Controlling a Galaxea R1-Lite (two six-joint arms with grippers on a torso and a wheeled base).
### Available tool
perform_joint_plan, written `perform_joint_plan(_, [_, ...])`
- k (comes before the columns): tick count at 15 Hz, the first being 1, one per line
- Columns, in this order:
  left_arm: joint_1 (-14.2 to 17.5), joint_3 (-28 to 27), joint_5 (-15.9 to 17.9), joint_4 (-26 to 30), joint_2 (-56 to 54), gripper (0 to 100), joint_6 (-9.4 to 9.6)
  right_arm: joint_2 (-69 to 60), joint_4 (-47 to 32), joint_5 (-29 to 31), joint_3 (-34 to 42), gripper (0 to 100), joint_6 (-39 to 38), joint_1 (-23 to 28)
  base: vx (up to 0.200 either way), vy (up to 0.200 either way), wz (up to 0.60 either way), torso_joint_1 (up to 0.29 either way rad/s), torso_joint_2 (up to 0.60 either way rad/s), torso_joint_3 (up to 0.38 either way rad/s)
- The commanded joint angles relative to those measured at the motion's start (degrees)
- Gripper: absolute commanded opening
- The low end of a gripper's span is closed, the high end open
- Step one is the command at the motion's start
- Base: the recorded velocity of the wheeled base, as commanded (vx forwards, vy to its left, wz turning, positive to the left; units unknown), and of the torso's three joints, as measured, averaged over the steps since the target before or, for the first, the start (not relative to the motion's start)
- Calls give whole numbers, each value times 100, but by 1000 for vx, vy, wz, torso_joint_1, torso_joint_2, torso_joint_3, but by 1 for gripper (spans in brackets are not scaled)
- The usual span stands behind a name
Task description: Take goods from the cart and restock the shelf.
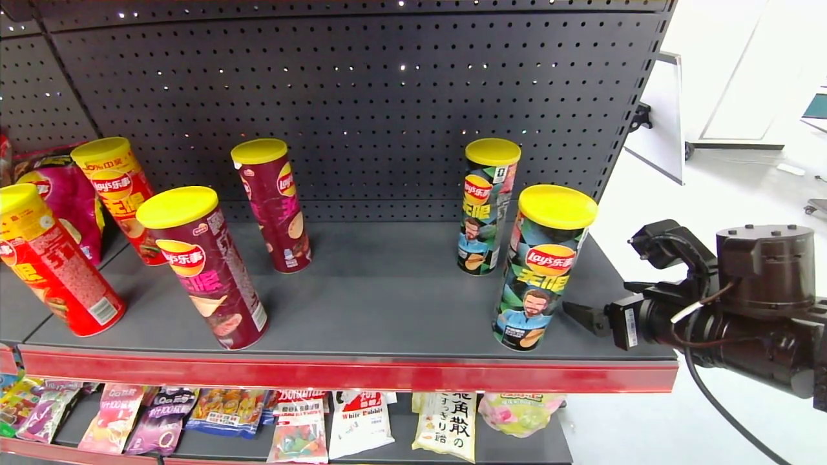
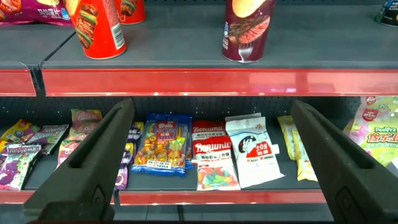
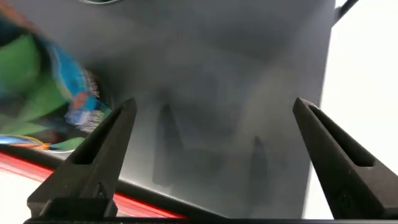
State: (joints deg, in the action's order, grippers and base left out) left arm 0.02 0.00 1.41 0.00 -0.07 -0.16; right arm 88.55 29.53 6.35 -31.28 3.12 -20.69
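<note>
On the upper shelf (image 1: 387, 303) stand several chip cans with yellow lids. Two green-blue cans are at the right, one at the front (image 1: 546, 265) and one behind it (image 1: 488, 206). Two maroon cans (image 1: 207, 265) (image 1: 274, 203) stand in the middle and red cans (image 1: 45, 258) at the left. My right gripper (image 1: 585, 318) is open just right of the front green-blue can (image 3: 50, 93), apart from it, over the shelf's right end; in its own view the right gripper (image 3: 214, 106) holds nothing. My left gripper (image 2: 211, 109) is open and empty, facing the lower shelf.
A red price rail (image 1: 349, 374) runs along the upper shelf's front edge. Snack bags (image 2: 214, 155) lie in a row on the lower shelf (image 1: 400, 433). A pegboard back wall (image 1: 362, 97) closes the shelf behind. Open floor (image 1: 711, 194) lies to the right.
</note>
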Motion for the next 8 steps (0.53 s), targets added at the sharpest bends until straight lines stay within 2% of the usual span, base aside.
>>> perform_joint_plan(1, [6, 0, -1, 0, 7, 100, -2, 66, 1, -2, -1, 100, 22, -120, 0, 0, 0, 0, 0, 0])
perform_joint_plan(8, [6, 0, -1, 0, 7, 100, -2, 250, 124, 6, -159, 100, 180, -366, 0, 0, 0, 0, 0, 0])
